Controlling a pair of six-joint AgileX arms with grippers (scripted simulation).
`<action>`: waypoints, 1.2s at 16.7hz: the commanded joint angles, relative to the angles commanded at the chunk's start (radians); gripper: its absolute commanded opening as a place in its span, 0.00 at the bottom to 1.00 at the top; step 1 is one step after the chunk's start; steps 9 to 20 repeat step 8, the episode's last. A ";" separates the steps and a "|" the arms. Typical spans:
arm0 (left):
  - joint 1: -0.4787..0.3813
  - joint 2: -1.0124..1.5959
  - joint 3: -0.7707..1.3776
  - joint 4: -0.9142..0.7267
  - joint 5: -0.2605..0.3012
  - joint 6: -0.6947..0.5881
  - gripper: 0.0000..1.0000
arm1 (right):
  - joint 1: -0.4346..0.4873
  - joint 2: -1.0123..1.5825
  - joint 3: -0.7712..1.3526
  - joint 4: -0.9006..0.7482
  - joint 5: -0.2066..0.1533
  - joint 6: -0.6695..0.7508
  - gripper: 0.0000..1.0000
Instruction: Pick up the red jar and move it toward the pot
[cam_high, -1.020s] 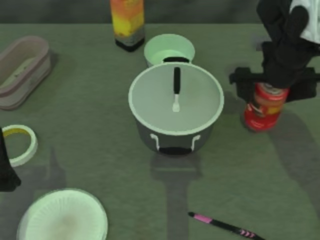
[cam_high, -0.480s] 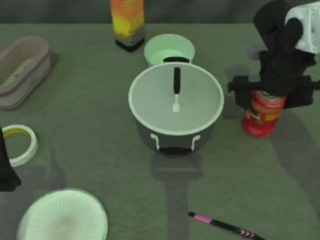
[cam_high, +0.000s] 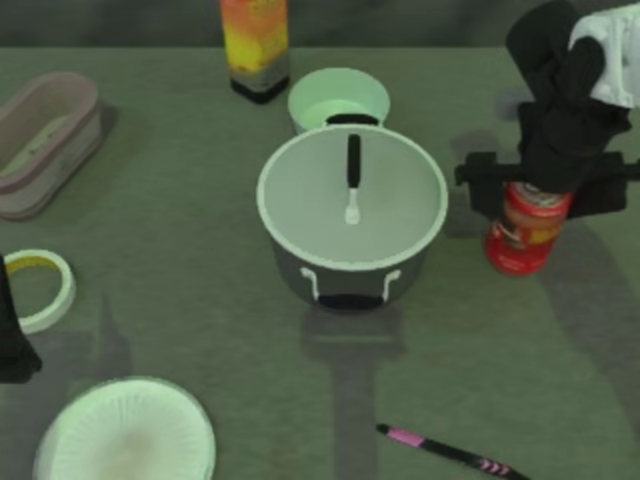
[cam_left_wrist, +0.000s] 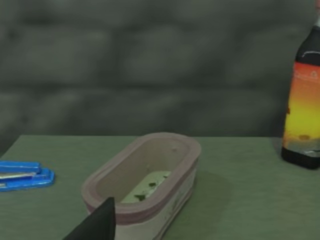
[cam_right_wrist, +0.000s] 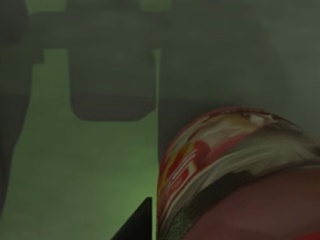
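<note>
Red jar (cam_high: 526, 232) sits at the right of the top view, just right of the pot (cam_high: 351, 212) and apart from it, with the right end effector (cam_high: 545, 180) clamped over its lid end. In the right wrist view the jar (cam_right_wrist: 235, 175) fills the lower right of the frame against a dark finger, so I judge it gripped and the carry still to come. Next, the jar needs moving left toward the pot without striking its wall. The left end effector (cam_high: 12, 340) idles at the left edge; its state cannot be told.
</note>
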 joint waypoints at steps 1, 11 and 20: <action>0.000 0.000 0.000 0.000 0.000 0.000 1.00 | 0.000 0.000 0.000 0.000 0.000 0.000 0.90; 0.000 0.000 0.000 0.000 0.000 0.000 1.00 | 0.000 0.000 0.000 0.000 0.000 0.000 1.00; 0.000 0.000 0.000 0.000 0.000 0.000 1.00 | 0.000 0.000 0.000 0.000 0.000 0.000 1.00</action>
